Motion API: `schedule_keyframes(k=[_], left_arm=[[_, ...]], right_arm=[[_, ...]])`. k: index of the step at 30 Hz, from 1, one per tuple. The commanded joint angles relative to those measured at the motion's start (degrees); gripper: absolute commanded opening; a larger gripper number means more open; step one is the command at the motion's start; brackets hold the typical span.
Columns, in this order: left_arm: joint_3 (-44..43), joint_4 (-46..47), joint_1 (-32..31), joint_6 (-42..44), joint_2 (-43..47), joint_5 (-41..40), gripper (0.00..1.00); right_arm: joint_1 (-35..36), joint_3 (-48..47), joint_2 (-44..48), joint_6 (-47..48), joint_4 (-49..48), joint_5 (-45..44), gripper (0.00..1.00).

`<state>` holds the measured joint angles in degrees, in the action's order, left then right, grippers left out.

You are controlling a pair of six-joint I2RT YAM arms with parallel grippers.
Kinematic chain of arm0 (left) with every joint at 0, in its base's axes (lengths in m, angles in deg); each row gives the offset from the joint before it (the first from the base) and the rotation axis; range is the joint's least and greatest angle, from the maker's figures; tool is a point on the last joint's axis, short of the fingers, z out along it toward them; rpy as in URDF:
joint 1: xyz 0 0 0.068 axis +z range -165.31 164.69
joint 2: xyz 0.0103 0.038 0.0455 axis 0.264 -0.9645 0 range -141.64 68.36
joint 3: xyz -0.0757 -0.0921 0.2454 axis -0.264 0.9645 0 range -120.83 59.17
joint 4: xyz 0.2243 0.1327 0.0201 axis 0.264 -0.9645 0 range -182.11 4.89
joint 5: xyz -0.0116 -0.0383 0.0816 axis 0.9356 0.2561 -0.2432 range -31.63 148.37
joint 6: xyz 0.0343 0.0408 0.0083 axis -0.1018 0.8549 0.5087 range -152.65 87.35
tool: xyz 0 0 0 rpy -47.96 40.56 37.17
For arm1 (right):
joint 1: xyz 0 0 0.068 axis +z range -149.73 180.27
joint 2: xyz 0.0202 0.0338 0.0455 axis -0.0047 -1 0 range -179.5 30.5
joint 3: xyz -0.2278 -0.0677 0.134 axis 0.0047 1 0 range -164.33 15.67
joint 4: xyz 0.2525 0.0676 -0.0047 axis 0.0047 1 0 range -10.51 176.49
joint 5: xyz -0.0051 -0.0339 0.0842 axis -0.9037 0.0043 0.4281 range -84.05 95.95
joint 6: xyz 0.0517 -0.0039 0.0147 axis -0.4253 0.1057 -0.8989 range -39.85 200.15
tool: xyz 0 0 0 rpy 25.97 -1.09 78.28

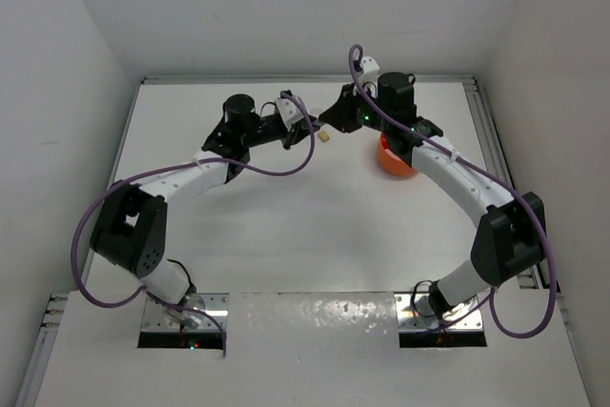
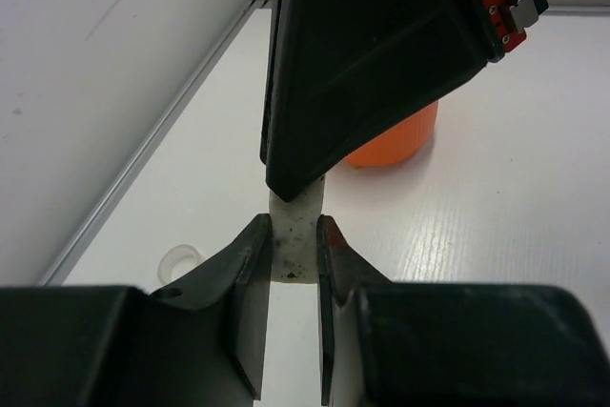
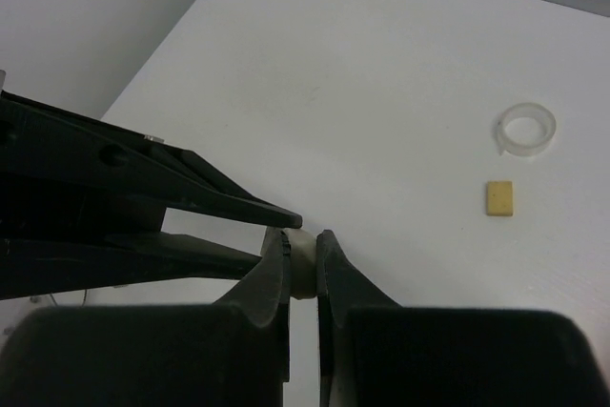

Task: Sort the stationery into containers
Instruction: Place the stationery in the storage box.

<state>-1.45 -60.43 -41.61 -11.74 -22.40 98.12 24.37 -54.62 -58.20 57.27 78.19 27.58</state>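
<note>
— While both tools are on it, how do I list the item?
— Item: pale piece [image 2: 296, 209], small, off-white, smudged. Location: held off the table [image 3: 381, 64], near the orange tub [image 2: 400, 140] but not over it. Left tool [image 2: 294, 235]: narrow, clamped on one end. Right tool [image 3: 303, 240]: closed on the other end, its tips just beside the left tool's tips.
— Handling?
— I judge it light and stiff, perhaps slightly rubbery. It looks neither fragile nor slippery. Very little of it shows bare between the tools. I would grip across its flat faces, well onto the body, and let one tool alone carry it.
— Other stock?
— Clear ring [image 3: 527, 129]: thin, likely springy, lying on the table. Tan block [image 3: 499, 197]: flat, lying near the ring but apart from it. Tub compartments: hidden from me.
</note>
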Motion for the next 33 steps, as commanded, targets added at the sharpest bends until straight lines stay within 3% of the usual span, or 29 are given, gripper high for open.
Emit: schedule_keyframes(k=[1, 2, 3, 4, 5, 6, 14, 25, 33], left_arm=[[-0.1, 5.8, -0.6, -2.0, 2.1, 0.4, 0.00], [-0.2, 6.1, -0.6, -2.4, 2.2, -1.4, 0.00], [-0.3, 6.1, -0.6, -3.4, 1.8, -2.5, 0.13], [-0.4, 5.9, -0.6, -4.1, 1.6, -3.7, 0.60], [-0.5, 5.6, -0.6, -4.8, 1.6, -6.3, 0.90], [-0.5, 5.1, -0.8, -5.2, 1.5, -7.2, 1.00], [3.9, 3.4, 1.4, -10.1, 4.7, -20.4, 1.00], [8.2, 1.7, 5.1, -11.9, 7.3, -23.5, 1.00], [9.0, 2.7, 6.5, -13.3, 7.3, -23.5, 1.00]], right_arm=[[0.9, -1.4, 0.7, 0.2, -2.5, 1.3, 0.00], [0.9, -1.4, 0.9, 0.2, -2.2, 0.8, 0.00], [1.0, -1.4, 1.1, 0.5, -1.4, -2.1, 0.00], [0.9, -1.5, 1.3, 0.4, -0.9, -4.0, 0.00], [0.8, -1.8, 1.5, 0.5, -0.2, -6.4, 0.00], [0.3, -2.2, 1.5, 0.5, 1.1, -8.6, 0.00], [-3.8, -4.2, -0.2, 1.3, 11.1, -44.1, 0.00], [-5.3, -4.3, -8.1, -2.2, 8.3, -58.9, 0.00], [-5.2, -6.9, -13.9, -2.2, 6.9, -62.7, 0.00]])
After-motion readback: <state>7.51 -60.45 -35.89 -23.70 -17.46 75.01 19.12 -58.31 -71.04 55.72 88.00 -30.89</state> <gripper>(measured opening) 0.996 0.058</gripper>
